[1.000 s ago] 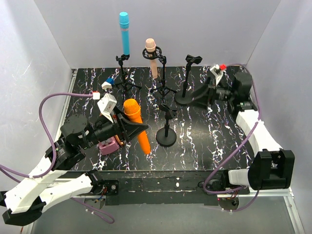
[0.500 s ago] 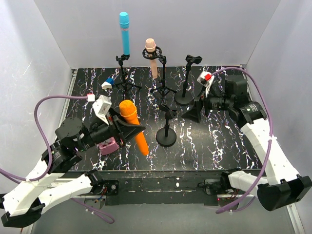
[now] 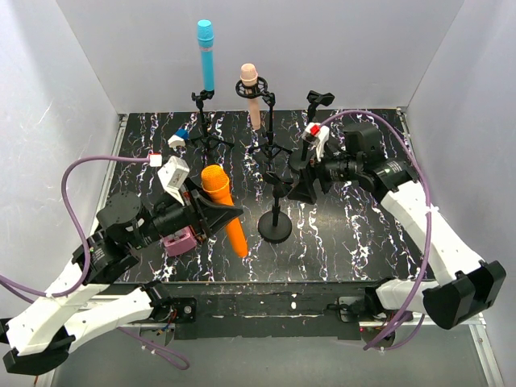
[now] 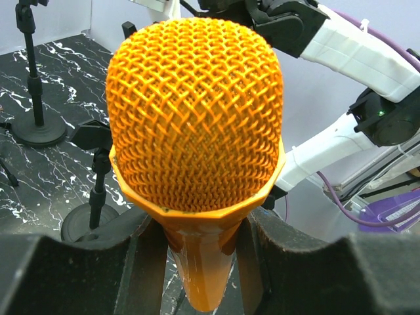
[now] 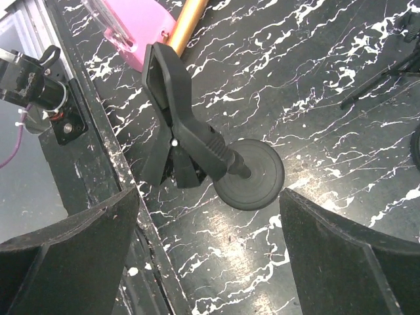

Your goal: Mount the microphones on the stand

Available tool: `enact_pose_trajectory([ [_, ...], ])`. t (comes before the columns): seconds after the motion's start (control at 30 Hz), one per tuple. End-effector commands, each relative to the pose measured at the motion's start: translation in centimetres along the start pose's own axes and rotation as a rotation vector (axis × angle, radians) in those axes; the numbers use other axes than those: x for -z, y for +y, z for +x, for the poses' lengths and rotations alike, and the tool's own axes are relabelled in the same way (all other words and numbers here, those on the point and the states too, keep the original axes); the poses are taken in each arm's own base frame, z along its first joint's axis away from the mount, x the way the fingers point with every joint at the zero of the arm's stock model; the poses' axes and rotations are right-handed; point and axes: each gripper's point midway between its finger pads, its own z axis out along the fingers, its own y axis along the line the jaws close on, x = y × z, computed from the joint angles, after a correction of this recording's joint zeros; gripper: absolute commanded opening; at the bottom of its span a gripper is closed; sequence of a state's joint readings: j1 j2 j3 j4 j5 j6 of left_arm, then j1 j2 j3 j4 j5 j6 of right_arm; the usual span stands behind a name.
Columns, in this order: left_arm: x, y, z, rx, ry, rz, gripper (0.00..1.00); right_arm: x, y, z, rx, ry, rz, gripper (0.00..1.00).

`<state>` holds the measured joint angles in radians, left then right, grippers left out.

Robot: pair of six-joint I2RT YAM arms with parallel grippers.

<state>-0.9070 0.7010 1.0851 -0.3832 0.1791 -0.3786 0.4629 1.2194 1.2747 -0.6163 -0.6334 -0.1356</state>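
My left gripper (image 3: 211, 216) is shut on the orange microphone (image 3: 226, 211), which slants over the table's front left. In the left wrist view its mesh head (image 4: 195, 105) fills the frame, and the handle is pinched in the left gripper (image 4: 197, 262). The cyan microphone (image 3: 206, 55) and the pale pink microphone (image 3: 251, 97) stand upright in tripod stands at the back. A round-based stand (image 3: 276, 214) with a bare clip (image 5: 172, 98) stands mid-table. My right gripper (image 3: 302, 185) hovers open just right of and above it; the stand's base (image 5: 251, 184) shows beyond the open right gripper (image 5: 210, 262).
A second bare stand (image 3: 316, 101) rises at the back, partly behind my right arm. A flat pink box (image 3: 179, 240) lies under my left gripper. A small blue-and-white object lies at the back left. Purple cables loop off both sides. The table's front rail (image 5: 98, 118) runs close by.
My right arm has swung left from the back right corner to just over the mid-table stand, its jaws wide. My left gripper and the orange microphone have barely shifted.
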Motion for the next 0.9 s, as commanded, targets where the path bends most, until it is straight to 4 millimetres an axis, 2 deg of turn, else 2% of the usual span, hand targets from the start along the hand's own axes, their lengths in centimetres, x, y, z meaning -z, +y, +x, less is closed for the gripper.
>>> enact_pose_trajectory([
  [0.0,0.1,-0.3,-0.2,-0.001,-0.019,0.014,0.00,0.2,0.9,-2.9,0.059,-0.037,-0.012,0.94],
  [0.47,0.1,0.0,0.2,-0.004,-0.020,0.013,0.00,-3.0,1.3,-1.7,0.096,0.075,-0.046,0.95],
  [0.77,-0.1,0.2,0.6,-0.007,-0.013,0.010,0.00,-3.7,1.0,-1.1,0.175,0.090,-0.023,0.78],
  [0.87,-0.2,0.2,0.6,-0.010,-0.012,0.008,0.00,-3.9,0.8,-0.8,0.199,0.097,-0.020,0.78],
])
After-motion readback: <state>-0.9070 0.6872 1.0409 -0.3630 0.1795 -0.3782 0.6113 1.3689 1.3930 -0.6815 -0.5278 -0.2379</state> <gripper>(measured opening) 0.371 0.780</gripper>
